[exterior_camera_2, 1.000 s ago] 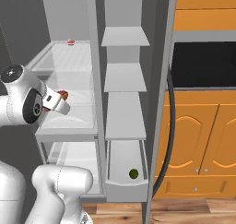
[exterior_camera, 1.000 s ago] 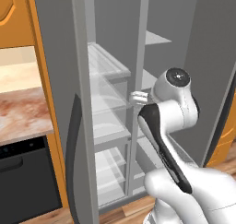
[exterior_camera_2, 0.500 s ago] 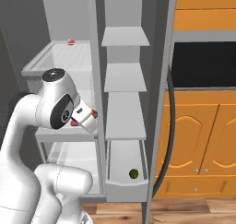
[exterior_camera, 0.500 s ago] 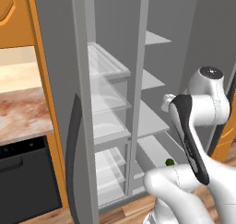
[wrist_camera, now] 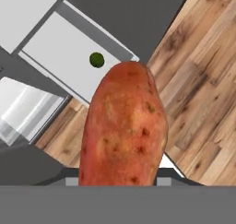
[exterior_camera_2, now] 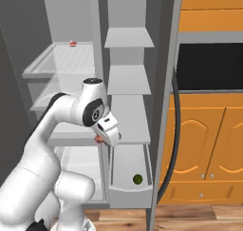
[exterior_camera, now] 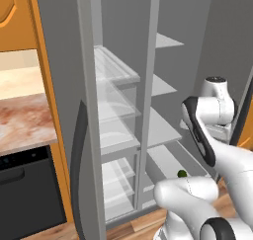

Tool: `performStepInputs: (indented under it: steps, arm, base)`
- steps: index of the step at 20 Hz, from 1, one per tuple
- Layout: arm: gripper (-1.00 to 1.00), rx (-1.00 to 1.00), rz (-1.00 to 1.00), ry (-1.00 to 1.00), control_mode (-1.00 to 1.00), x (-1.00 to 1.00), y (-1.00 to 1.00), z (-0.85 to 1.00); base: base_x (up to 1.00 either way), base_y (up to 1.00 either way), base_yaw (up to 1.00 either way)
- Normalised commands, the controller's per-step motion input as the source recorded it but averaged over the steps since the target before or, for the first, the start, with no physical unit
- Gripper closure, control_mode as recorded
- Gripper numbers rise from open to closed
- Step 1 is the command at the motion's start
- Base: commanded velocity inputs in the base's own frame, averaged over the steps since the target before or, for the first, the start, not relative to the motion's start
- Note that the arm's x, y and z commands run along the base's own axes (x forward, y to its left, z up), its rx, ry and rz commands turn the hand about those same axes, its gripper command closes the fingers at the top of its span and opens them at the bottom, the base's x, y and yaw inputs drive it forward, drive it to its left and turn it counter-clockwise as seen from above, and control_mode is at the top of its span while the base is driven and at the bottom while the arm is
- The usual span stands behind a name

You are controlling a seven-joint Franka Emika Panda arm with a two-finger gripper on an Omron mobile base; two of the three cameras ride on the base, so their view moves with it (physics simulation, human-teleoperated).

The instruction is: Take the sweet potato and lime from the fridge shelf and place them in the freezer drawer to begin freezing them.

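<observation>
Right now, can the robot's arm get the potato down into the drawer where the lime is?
Probably yes. The end effector holds the sweet potato just above the open freezer drawer, and nothing sits between them. The lime lies at one side of the drawer, leaving bare floor beside it.

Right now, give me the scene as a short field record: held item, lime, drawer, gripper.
held item: sweet potato, upright in the hand view, large in frame
gripper: gripper shut on the sweet potato, beside the divider between the two compartments, above the drawer
lime: lime lying on the drawer floor, apart from the gripper
freezer drawer: freezer drawer pulled out at the bottom of the narrower compartment
task left: sweet potato not yet in the drawer
</observation>
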Motion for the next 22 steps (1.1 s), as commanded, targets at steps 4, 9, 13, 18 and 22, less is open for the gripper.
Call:
performStepInputs:
  steps: [4, 9, 13, 18, 22]
  arm:
    - [1.00, 0.02, -0.13, 0.14, -1.00, 0.41, -0.24, -0.82]
    - [1.00, 0.04, -0.08, 0.21, -1.00, 0.35, -0.06, -0.95]
    - [1.00, 0.06, -0.04, 0.21, -1.00, 0.11, -0.04, -1.00]
    - [1.00, 0.05, -0.01, 0.02, -1.00, 0.06, -0.02, -0.34]
    - [1.00, 0.00, 0.00, 0.00, -1.00, 0.05, 0.00, -0.07]
  base:
    - [0.00, 0.00, 0.00]
    - [0.00, 0.00, 0.00]
    - [0.00, 0.00, 0.00]
    - [0.00, 0.00, 0.00]
    - [0.00, 0.00, 0.00]
